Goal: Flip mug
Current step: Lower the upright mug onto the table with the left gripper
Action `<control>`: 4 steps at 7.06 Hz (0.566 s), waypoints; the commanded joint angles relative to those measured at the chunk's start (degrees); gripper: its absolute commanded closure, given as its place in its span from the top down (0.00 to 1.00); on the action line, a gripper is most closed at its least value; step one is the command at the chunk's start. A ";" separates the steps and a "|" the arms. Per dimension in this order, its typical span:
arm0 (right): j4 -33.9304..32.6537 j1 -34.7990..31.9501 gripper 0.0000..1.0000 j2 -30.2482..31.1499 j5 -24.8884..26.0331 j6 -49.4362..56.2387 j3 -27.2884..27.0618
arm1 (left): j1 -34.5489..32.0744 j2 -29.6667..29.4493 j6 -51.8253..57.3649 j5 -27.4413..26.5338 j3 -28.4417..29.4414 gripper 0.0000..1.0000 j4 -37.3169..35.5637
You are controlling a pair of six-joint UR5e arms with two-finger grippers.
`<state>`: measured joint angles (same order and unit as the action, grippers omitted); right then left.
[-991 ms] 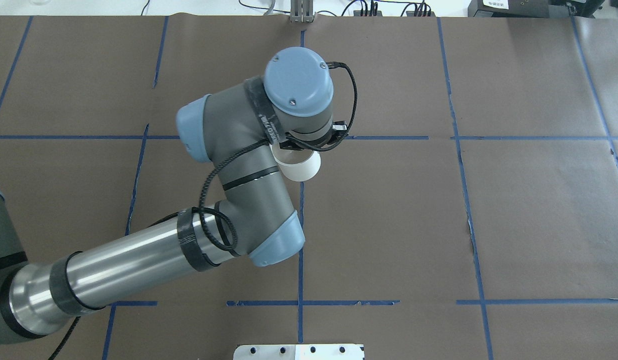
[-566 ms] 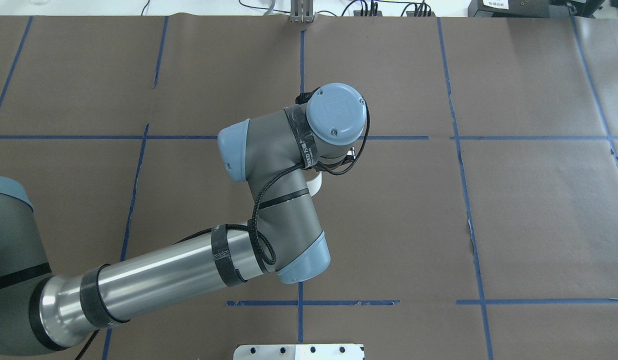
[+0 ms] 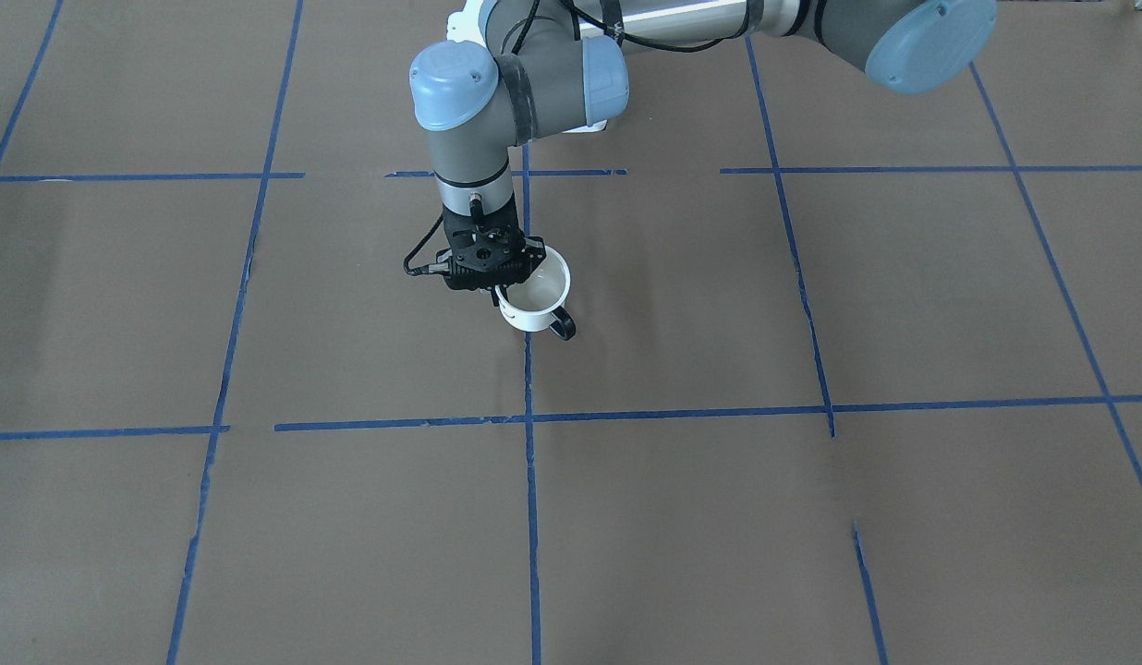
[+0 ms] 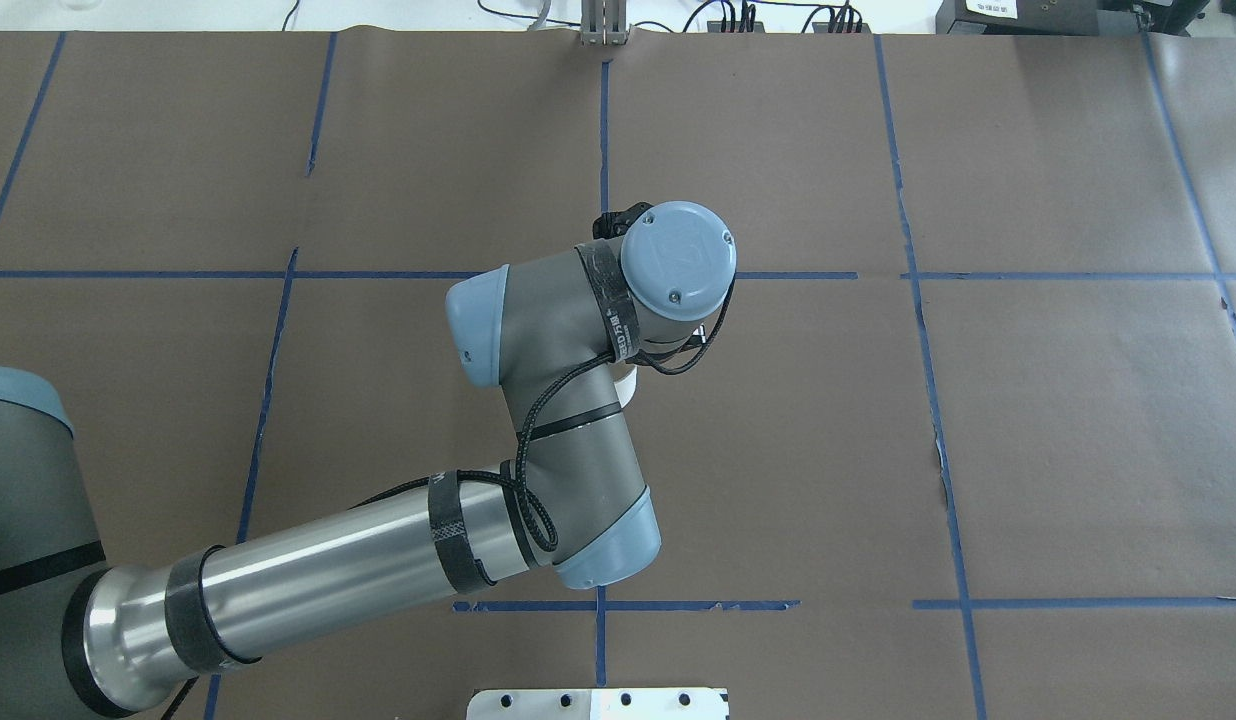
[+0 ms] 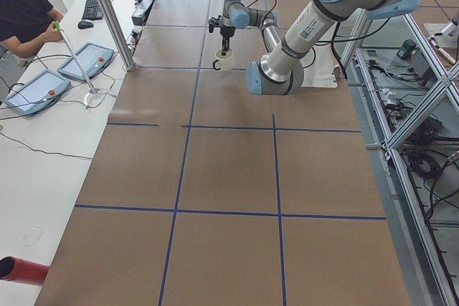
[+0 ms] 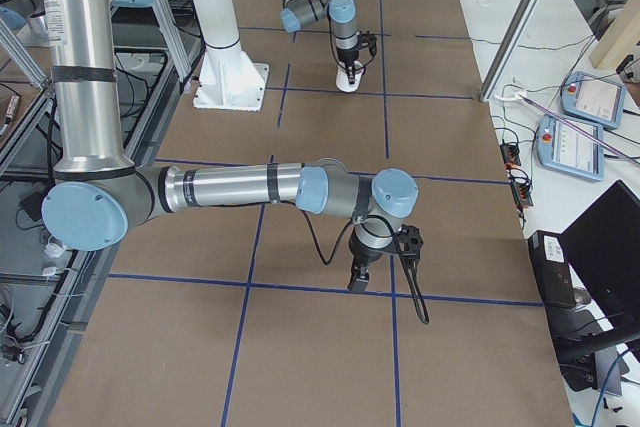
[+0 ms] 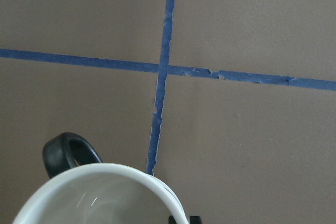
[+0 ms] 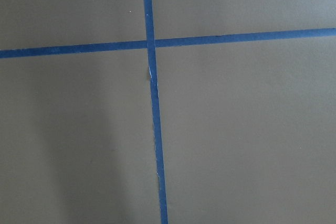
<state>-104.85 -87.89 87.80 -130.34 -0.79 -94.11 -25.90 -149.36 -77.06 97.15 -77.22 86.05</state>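
The white mug (image 3: 536,297) with its black loop handle (image 3: 563,325) is upright, mouth up, at or just above the brown table near a blue tape crossing. My left gripper (image 3: 503,292) points straight down and is shut on the mug's rim on the side away from the handle. The left wrist view shows the rim (image 7: 105,174) and handle (image 7: 67,151) at the bottom. In the overhead view the wrist hides all but a sliver of the mug (image 4: 628,384). The smiley face is not visible. My right gripper (image 6: 360,277) hangs low over the table; I cannot tell if it is open.
Blue tape lines (image 3: 528,416) divide the brown paper table. A white mounting plate (image 4: 598,703) sits at the robot's edge and a white column base (image 6: 232,85) stands beside the table. An operator (image 5: 25,12) sits with tablets at a side desk.
My left wrist has swung right and a little toward the robot and turned downward. The mug, earlier showing tilted beside the wrist, now sits almost hidden under it.
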 commanded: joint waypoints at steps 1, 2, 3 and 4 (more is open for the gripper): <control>0.00 0.00 1.00 0.00 0.00 0.00 -0.02 | 0.59 0.30 0.06 -0.73 0.05 0.00 0.26; 0.00 0.00 1.00 0.00 0.00 0.00 -0.02 | 0.94 0.30 -0.11 -0.65 0.05 0.00 0.87; 0.00 0.00 1.00 0.00 0.00 0.00 -0.02 | 1.29 0.82 -0.37 -0.65 -0.04 0.00 1.92; 0.00 0.00 1.00 0.00 0.00 0.00 0.06 | 1.38 0.83 -0.38 -0.74 -0.04 0.50 2.01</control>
<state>-104.85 -87.89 87.80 -130.34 -0.79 -94.12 -24.75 -148.71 -77.33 96.49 -77.22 87.60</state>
